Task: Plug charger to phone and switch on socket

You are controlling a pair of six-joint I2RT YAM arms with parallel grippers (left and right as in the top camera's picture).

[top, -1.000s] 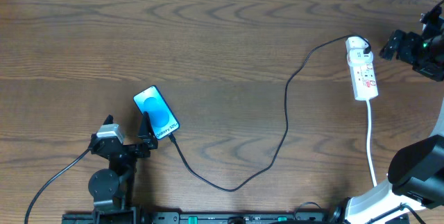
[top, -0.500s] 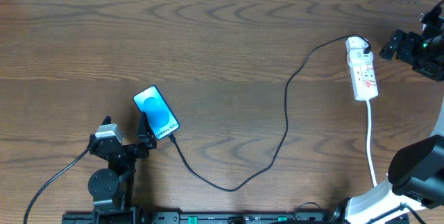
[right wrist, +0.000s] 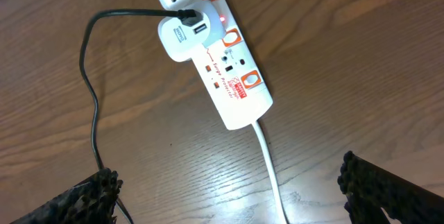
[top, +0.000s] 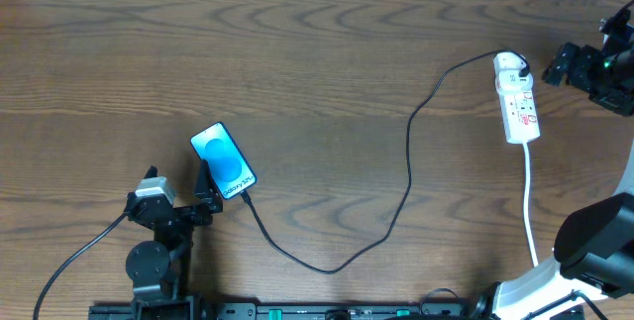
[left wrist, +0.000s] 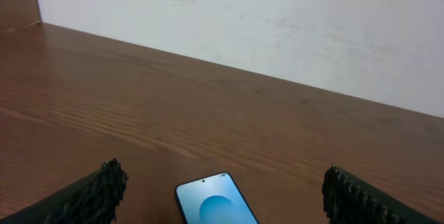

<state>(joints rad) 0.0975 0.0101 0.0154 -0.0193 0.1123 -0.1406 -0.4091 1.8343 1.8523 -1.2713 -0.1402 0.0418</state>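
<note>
The phone (top: pixel 223 160) lies flat on the table with its blue screen up. It also shows at the bottom of the left wrist view (left wrist: pixel 215 204). The charger (top: pixel 408 161), a long black cable, runs from the phone's lower end in a loop to a white adapter in the socket (top: pixel 517 97). My left gripper (top: pixel 180 179) is open just behind the phone, which lies beyond and below its fingers (left wrist: pixel 222 186). My right gripper (top: pixel 557 62) is open and empty to the right of the socket. In the right wrist view (right wrist: pixel 232 186) it hovers above the socket (right wrist: pixel 229 78), where a small red light glows.
The socket's white cord (top: pixel 530 201) runs to the near table edge and shows in the right wrist view (right wrist: pixel 267 161). The charger's loop lies across the table's middle. A white wall (left wrist: pixel 277 23) stands behind the far edge.
My left gripper has edged very slightly back from the phone. The phone, charger, socket and right gripper have not moved.
</note>
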